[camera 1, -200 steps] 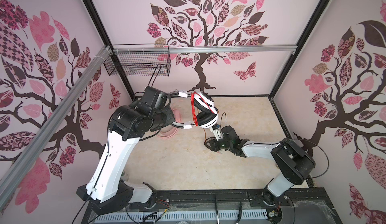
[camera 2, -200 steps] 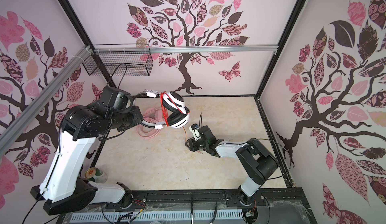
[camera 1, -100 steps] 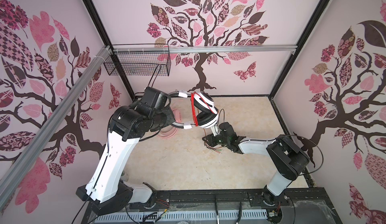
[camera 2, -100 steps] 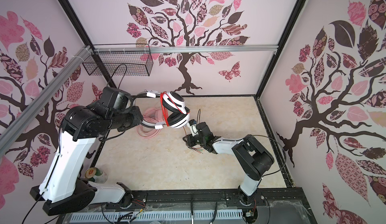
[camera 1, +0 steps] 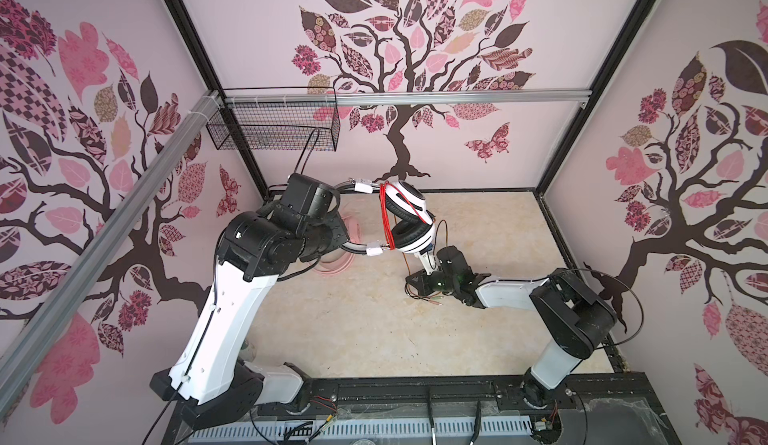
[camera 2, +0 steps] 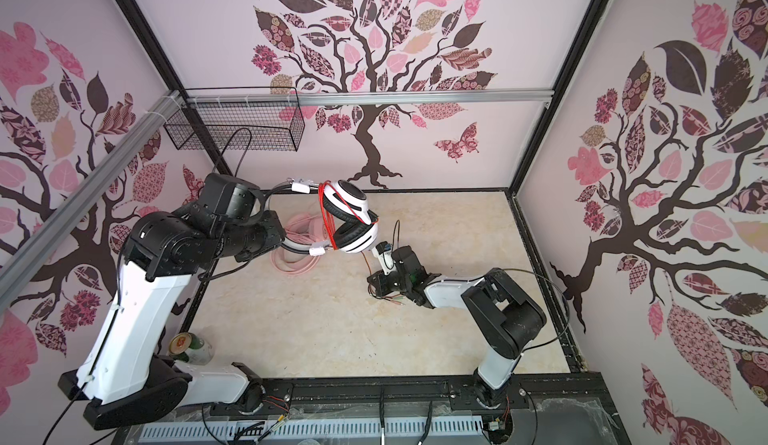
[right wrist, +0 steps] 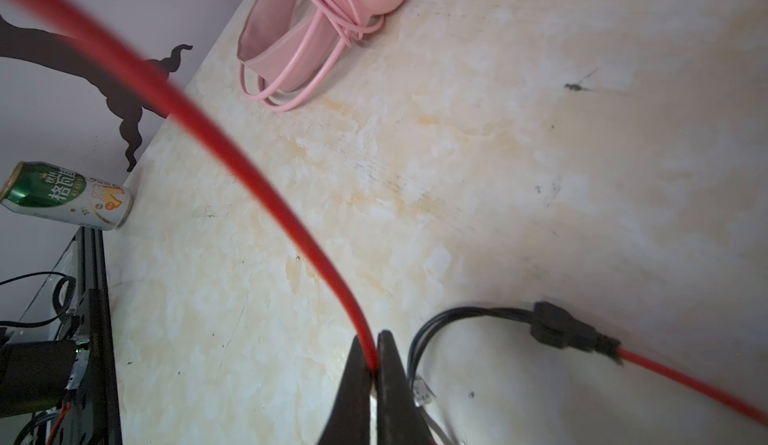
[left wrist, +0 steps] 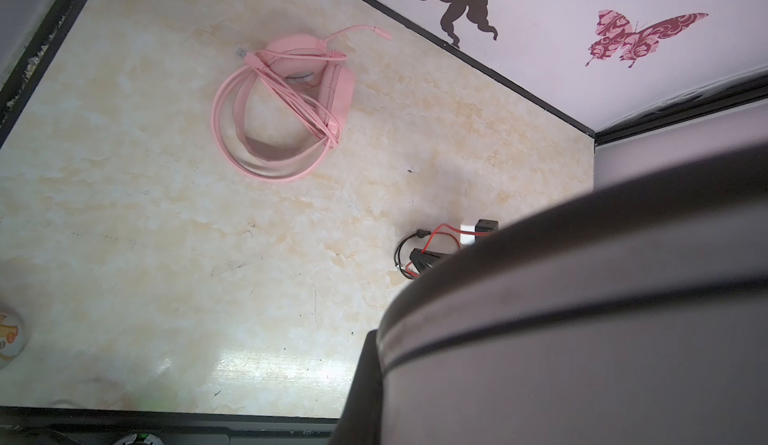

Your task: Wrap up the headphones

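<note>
1. The left gripper [camera 2: 276, 231] is clamped on the band of the white-and-black headset [camera 1: 405, 214], holding it above the worktop [camera 1: 353, 318].
2. The right gripper [right wrist: 371, 341], low beside the earcups, pinches the red cable [right wrist: 266, 198] tight.
3. Red turns already cross the earcups.
4. The pink headset [left wrist: 291, 102] lies flat near the back wall, with its cable looped over it.

pink hdset [left wrist: 336, 90], red cable [right wrist: 249, 181]

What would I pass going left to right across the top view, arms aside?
Drink can → pink headset → white-and-black headset, held off the table → right tool, shut on the red cable.
</note>
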### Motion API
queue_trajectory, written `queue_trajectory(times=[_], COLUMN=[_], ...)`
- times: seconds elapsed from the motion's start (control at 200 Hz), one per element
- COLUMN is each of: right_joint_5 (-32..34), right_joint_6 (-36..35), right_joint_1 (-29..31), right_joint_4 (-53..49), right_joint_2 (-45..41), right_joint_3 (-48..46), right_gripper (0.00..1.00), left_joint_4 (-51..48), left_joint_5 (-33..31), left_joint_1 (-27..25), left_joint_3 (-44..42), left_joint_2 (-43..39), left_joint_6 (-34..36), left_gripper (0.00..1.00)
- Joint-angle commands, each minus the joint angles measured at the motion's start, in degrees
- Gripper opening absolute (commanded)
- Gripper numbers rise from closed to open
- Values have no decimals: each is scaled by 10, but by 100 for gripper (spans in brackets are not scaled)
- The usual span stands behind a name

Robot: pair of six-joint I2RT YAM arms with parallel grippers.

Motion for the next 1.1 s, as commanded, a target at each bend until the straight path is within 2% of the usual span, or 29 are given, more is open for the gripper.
queue_trajectory(times=[0.0, 0.24, 0.34, 0.495, 0.66, 0.895, 1.095], right_joint_5=[4, 108, 96, 25, 21, 27, 38], right_joint_6=[-22, -85, -90, -135, -162, -202, -220], right_joint_1=[1, 77, 96, 114, 135, 158, 185], right_joint_4=[-45, -188, -228, -313, -395, -518, -568], right_joint_2=[-57, -201, -264, -372, -474, -503, -487], right_joint_3=[-25, -63, -80, -83, -61, 21, 67], right_gripper=[0, 0, 0, 0, 0, 0, 0], left_joint_4=[49, 58, 64, 82, 115, 143, 173], left_joint_5=[0, -43, -46, -58, -59, -35, -20], left_joint_1=[2, 3, 4, 9, 27, 85, 88], left_joint_3=[-4, -36, -44, -92, -134, -167, -166], left_joint_2=[-10, 5, 17, 14, 3, 34, 69], left_joint_6=[-17, -24, -25, -27, -26, -22, -30], left_gripper=[0, 0, 0, 0, 0, 0, 0])
